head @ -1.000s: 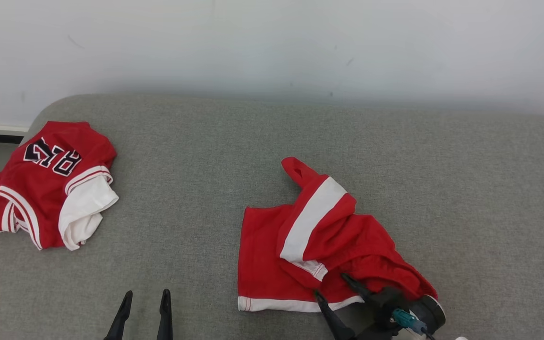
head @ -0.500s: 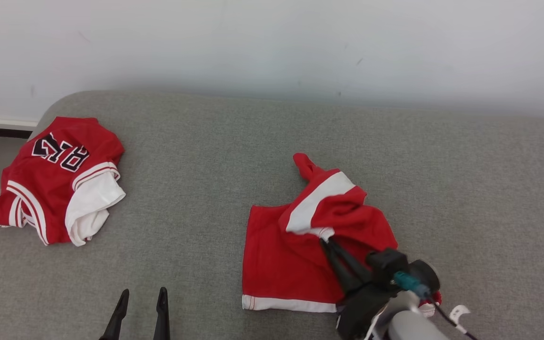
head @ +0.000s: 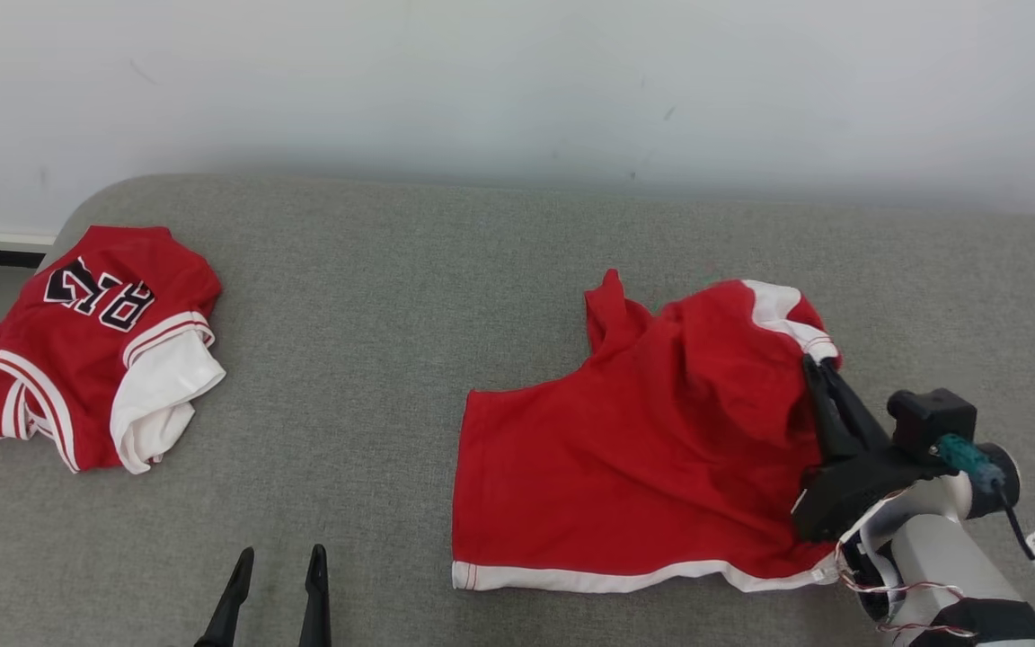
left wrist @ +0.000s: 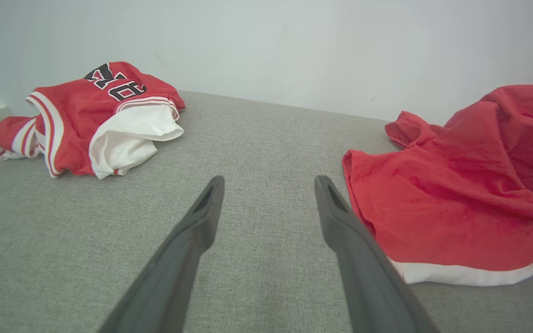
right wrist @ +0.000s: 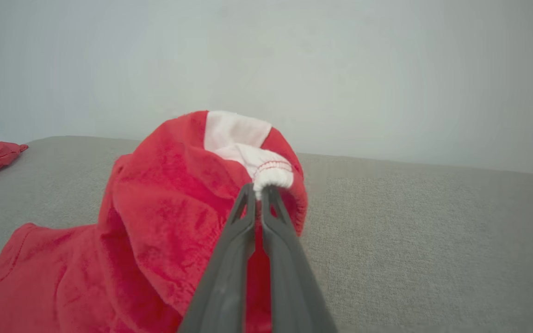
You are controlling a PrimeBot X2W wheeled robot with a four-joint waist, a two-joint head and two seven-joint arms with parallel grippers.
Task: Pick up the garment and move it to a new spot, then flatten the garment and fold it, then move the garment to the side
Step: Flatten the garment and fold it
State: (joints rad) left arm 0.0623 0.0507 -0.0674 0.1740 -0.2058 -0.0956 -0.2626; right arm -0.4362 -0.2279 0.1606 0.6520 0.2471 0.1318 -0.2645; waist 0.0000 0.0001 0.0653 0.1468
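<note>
Grey padded surface (head: 482, 261), white wall behind. The right gripper (head: 820, 363) is clenched on the white-edged hem of one red garment (head: 625, 458), centre-right. The left gripper (head: 277, 568) hangs released at the lower left. A second garment, a red jersey (head: 86, 350), lies at the upper left.

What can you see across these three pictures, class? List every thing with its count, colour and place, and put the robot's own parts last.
garment: one, red with white trim, spread on the right half of the padded surface, its far right corner lifted.
jersey: one, red with a white sleeve and black lettering, crumpled at the far left.
padded surface: one, grey, under both pieces of clothing.
wall: one, white, behind the padded surface.
left claw: one, dark, open and holding nothing, low at the near edge.
right claw: one, dark, shut on the garment's white hem, at the right.
</note>
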